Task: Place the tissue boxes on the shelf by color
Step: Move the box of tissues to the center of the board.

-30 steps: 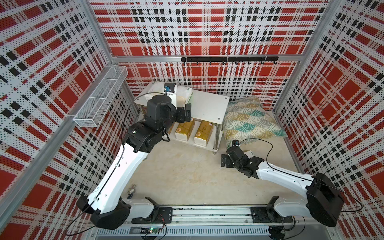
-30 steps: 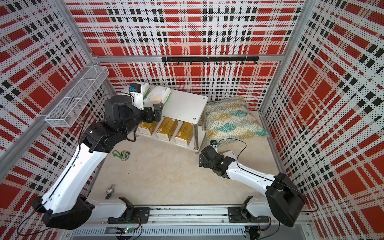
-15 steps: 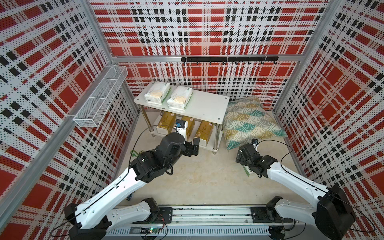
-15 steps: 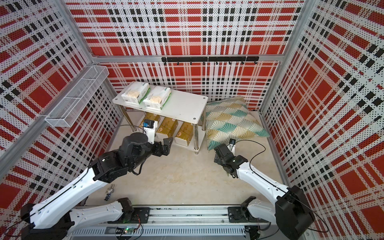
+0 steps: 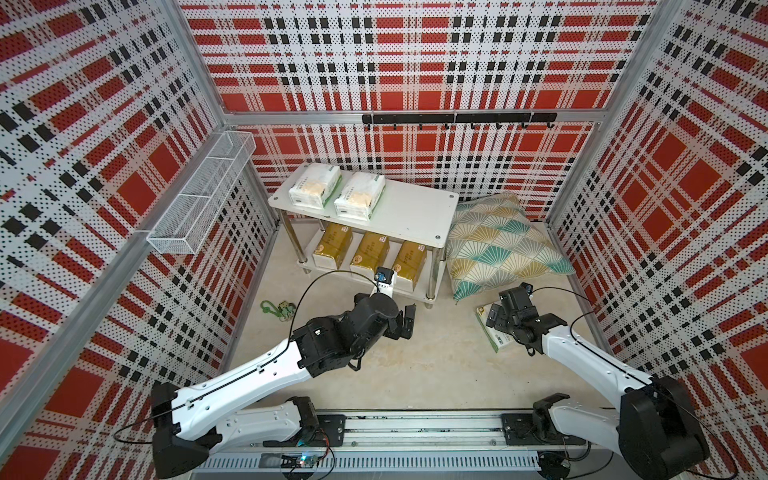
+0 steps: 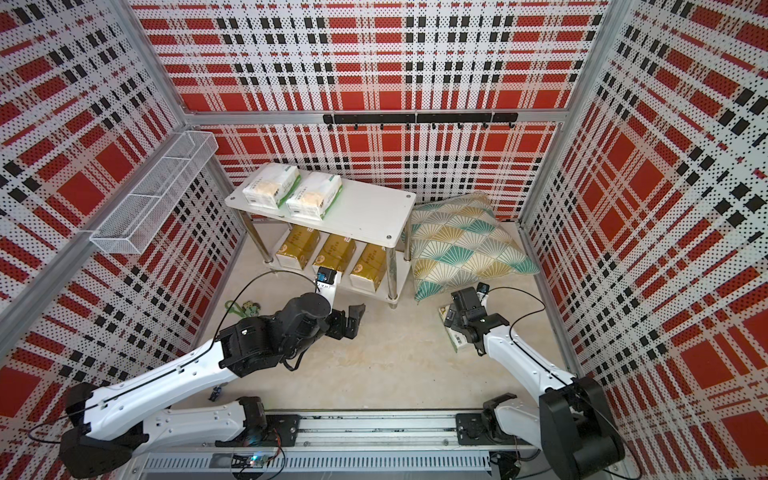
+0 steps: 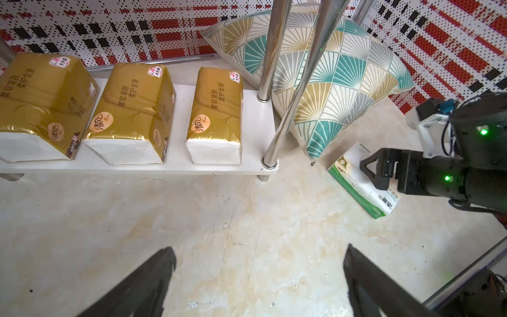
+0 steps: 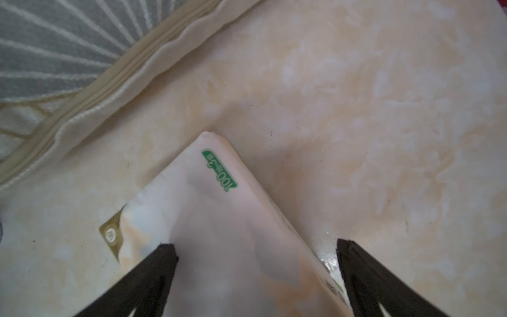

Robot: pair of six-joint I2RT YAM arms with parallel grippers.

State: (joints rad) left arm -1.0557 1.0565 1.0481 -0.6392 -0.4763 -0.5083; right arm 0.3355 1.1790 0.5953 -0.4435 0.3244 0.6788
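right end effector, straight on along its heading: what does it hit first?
Most likely the white tissue pack on the floor, sitting between the open jaws of the right end effector; remaining gap unclear.

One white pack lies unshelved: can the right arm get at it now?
Probably yes: the open right gripper hangs just over the white pack, nothing between; the pillow lies beside it.

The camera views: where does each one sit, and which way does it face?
Top views: high over the base rail, looking down at the shelf; left arm and right arm show.
Left wrist: low, facing the gold tissue packs on the lower board; open left gripper shows.
Right wrist: above the white tissue pack; open right gripper straddles it.
Shared: both wrist views show that pack.
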